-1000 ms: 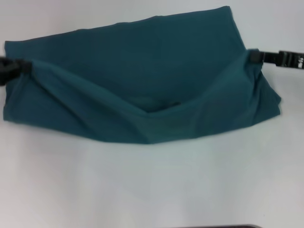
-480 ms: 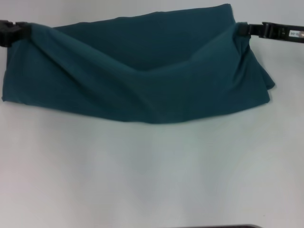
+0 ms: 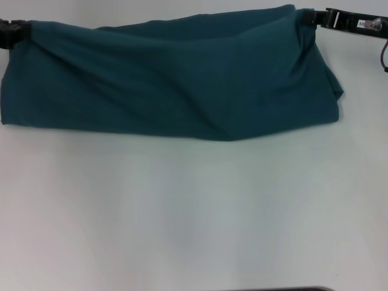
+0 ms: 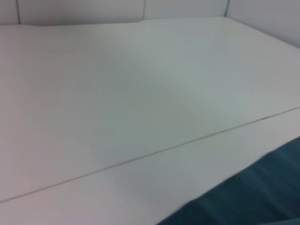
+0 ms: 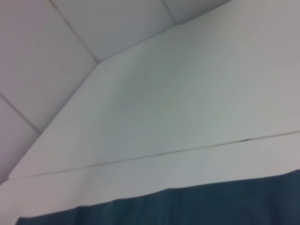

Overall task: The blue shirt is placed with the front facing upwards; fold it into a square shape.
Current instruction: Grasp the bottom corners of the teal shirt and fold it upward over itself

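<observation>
The blue shirt (image 3: 176, 85) is soft, matt teal cloth, creased into loose folds. Beneath it, the counter (image 3: 194, 212) looks smooth, white and faintly sheened. At the shirt's far corners, each hand looks like hard black plastic.

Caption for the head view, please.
Left gripper and right gripper hold the blue shirt by opposite ends over the white table.

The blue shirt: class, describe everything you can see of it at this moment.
The blue shirt is plain dark teal, soft creased cloth, folded into a wide band across the far side of the white table. No print shows. The left gripper and right gripper each pinch a far corner; its near edge sags lowest right of centre.
</observation>
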`<state>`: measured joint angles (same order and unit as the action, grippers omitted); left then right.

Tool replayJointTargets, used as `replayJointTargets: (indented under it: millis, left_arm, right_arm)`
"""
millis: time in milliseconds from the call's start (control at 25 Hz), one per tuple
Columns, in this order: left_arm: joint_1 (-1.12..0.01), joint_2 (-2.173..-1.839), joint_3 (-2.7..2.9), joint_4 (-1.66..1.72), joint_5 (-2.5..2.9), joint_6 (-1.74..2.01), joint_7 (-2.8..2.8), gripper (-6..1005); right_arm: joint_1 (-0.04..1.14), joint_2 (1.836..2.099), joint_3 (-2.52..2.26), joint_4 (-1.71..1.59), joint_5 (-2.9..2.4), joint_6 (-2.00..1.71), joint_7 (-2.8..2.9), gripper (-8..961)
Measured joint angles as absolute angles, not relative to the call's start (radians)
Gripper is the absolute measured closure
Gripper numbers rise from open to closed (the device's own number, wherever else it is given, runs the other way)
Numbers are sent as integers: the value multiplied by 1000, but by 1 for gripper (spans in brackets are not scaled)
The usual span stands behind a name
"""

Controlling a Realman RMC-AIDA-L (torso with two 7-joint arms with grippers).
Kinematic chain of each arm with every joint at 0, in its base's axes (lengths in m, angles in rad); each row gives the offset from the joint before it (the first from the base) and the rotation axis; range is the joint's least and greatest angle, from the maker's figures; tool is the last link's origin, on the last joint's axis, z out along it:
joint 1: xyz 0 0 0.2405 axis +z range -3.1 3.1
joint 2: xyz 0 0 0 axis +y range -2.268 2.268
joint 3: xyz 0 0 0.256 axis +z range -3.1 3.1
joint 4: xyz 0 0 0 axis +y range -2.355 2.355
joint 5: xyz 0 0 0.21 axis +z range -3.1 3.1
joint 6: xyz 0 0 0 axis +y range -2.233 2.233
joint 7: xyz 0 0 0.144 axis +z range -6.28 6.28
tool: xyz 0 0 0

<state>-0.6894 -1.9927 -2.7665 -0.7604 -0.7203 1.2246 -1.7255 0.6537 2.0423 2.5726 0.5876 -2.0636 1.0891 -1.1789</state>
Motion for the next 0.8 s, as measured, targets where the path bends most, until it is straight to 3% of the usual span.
replayJointTargets:
  millis: [800]
  left_arm:
    - [-719,-2043,-2603,-726,-709,893,-1763,931]
  right_arm:
    - [680,2059,2384,535,-1850,760,-1209,861]
